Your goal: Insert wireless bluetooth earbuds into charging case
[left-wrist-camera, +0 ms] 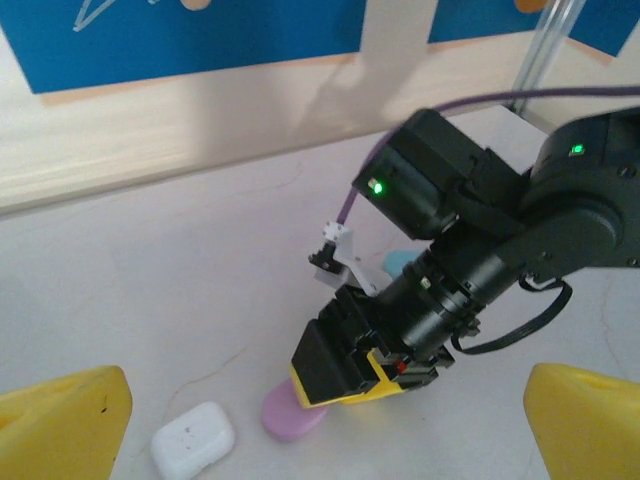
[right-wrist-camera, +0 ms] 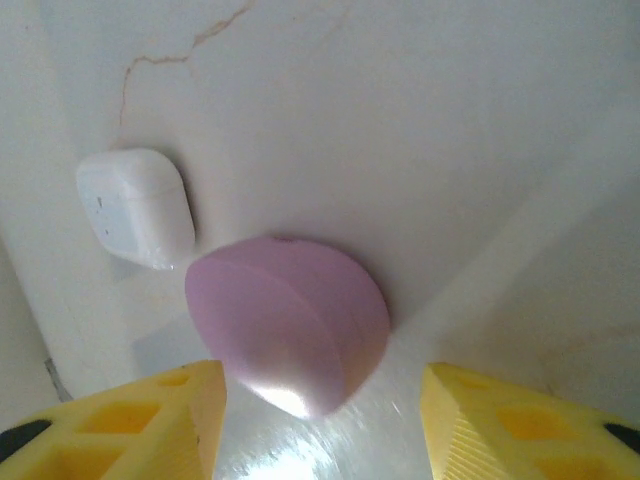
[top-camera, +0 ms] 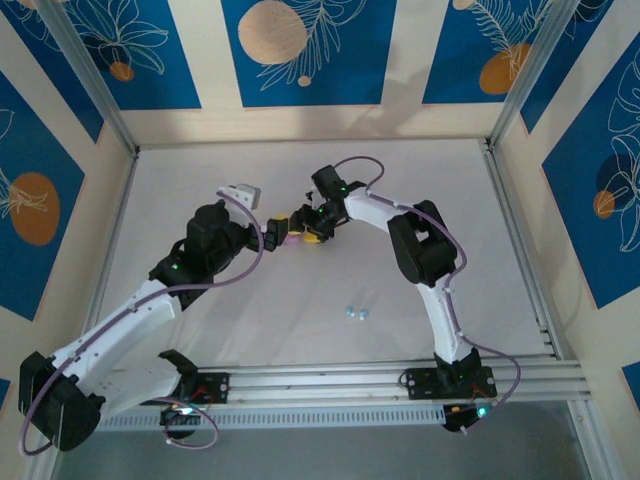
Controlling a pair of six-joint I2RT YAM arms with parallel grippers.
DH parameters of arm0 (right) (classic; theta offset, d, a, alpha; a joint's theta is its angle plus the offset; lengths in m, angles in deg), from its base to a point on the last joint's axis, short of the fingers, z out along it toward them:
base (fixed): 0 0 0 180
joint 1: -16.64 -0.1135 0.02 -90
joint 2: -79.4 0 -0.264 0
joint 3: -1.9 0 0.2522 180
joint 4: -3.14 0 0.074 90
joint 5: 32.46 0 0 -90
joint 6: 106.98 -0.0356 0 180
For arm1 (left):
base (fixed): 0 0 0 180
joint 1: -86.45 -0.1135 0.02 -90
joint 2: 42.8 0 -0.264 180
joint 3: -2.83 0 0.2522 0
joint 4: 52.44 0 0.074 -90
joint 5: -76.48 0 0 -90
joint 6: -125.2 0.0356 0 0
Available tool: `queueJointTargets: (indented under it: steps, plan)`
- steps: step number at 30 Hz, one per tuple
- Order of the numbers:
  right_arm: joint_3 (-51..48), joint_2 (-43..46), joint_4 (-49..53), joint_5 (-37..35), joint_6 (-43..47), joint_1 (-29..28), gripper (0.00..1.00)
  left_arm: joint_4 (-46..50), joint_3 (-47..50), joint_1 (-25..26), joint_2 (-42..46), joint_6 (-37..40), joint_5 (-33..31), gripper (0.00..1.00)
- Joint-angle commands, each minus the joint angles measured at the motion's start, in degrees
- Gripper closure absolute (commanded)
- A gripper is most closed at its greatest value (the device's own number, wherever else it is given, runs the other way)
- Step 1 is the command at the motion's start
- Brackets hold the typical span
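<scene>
The wall panels (top-camera: 300, 50) are deep blue with white leaf outlines and tan and orange discs, bordered in cream; the table (top-camera: 420, 330) is pale grey-white; the pink case (right-wrist-camera: 290, 335) is glossy lilac; the white case (right-wrist-camera: 135, 205) is plain; the earbuds (top-camera: 351, 312) are pale teal; the right gripper (right-wrist-camera: 320, 367) has yellow fingers (right-wrist-camera: 150, 420); the cable (top-camera: 250, 265) is purple.

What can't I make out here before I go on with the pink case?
Pink case, right wrist view: its own shell hides what it holds.
Pink case, top view: mostly covered by the right pincer.
Teal item, left wrist view: mostly behind the right arm; case or not, unclear.
Teal earbuds, top view: too small to tell how they lie.
</scene>
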Motion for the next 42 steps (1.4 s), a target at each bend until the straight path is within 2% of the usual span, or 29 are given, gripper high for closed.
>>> queueJointTargets:
  steps: [1, 6, 10, 14, 17, 20, 23, 28, 42]
  plan:
    - [-3.0, 7.2, 4.1, -3.9, 3.2, 0.1, 0.44, 0.1, -1.8, -0.5, -0.9, -1.0, 4.1, 0.00]
    - [-13.1, 19.9, 0.8, -11.3, 6.3, 1.3, 0.44, -0.3, -2.2, -0.6, -1.8, -1.5, 5.0, 0.00]
    - [-21.8, 29.5, -3.5, -15.8, 7.3, 5.7, 0.44, -1.2, -2.0, -0.5, -3.3, -2.4, 5.9, 0.00]
    - [-31.2, 36.7, -11.0, -16.4, 9.2, 12.0, 0.43, -3.1, -2.4, -0.5, -6.4, -4.3, 7.2, 0.00]
    - [-35.1, 38.0, -15.5, -12.4, 9.3, 17.3, 0.41, -2.0, -4.7, -0.5, -9.6, -6.2, 8.6, 0.00]
    - [-33.9, 35.1, -15.2, -6.2, 9.8, 21.4, 0.41, -0.5, -7.1, -0.5, -12.3, -7.4, 11.3, 0.00]
    - [-28.7, 29.3, -10.0, -2.3, 11.2, 23.1, 0.40, -0.3, -7.9, -0.5, -13.6, -8.6, 12.6, 0.00]
    - [-17.6, 19.7, -1.3, 0.7, 13.2, 23.1, 0.40, 0.7, -8.2, -0.4, -13.7, -9.2, 12.9, 0.00]
    - [6.3, 0.6, 10.3, 4.8, 18.5, 22.1, 0.40, 6.1, -11.2, -0.4, -16.5, -9.6, 15.0, 0.00]
